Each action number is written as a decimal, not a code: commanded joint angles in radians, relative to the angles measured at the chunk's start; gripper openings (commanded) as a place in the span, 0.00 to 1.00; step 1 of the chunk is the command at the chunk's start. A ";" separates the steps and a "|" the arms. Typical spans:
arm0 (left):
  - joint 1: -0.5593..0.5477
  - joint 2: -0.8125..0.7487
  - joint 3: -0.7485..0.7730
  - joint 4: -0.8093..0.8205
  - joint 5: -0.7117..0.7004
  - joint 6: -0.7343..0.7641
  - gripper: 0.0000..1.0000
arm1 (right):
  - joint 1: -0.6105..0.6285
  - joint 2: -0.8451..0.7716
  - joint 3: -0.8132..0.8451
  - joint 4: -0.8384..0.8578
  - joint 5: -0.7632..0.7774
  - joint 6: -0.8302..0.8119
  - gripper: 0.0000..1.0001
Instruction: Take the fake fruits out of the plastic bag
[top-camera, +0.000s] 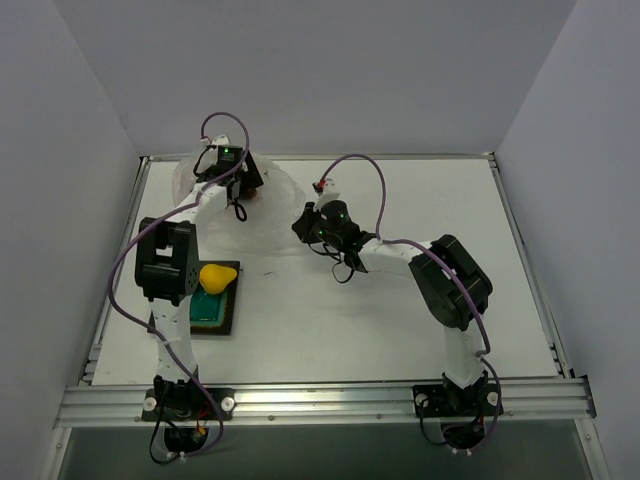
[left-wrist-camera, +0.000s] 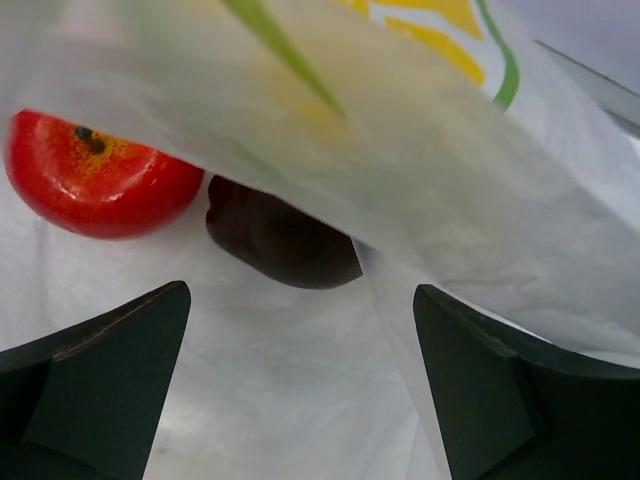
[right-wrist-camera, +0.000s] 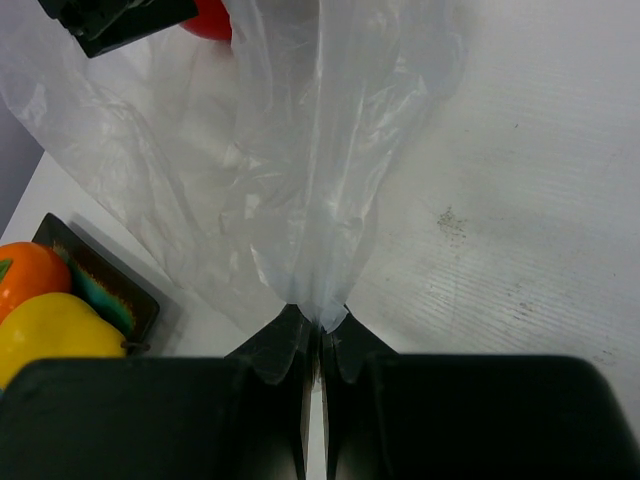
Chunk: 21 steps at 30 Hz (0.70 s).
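Note:
The translucent plastic bag (top-camera: 268, 210) lies at the back left of the table. My right gripper (right-wrist-camera: 322, 322) is shut on a bunched edge of the bag (right-wrist-camera: 290, 150), seen in the top view at the bag's right side (top-camera: 306, 226). My left gripper (left-wrist-camera: 300, 335) is open inside the bag mouth, in the top view at its far side (top-camera: 243, 182). Just ahead of the left gripper lie a red round fruit (left-wrist-camera: 95, 175) and a dark red fruit (left-wrist-camera: 280, 235), partly under the film (left-wrist-camera: 430, 160). The yellow pear-like fruit (top-camera: 217, 275) and the orange fruit (right-wrist-camera: 28, 275) sit on the green tray (top-camera: 222, 312).
The green tray with a dark rim (right-wrist-camera: 110, 290) stands at the left, close to the bag and under my left arm. A raised rail (top-camera: 320, 400) runs along the table's near edge. Walls close in the sides and back.

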 joint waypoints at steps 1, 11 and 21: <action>0.018 0.018 0.090 0.006 0.039 0.019 0.94 | -0.005 -0.016 0.038 0.035 -0.020 -0.006 0.00; 0.036 -0.094 -0.103 0.235 0.011 -0.062 0.97 | -0.021 -0.018 0.050 0.029 -0.029 -0.010 0.00; 0.055 -0.325 -0.338 0.318 -0.023 -0.165 0.98 | -0.054 0.001 0.063 0.038 -0.040 0.009 0.00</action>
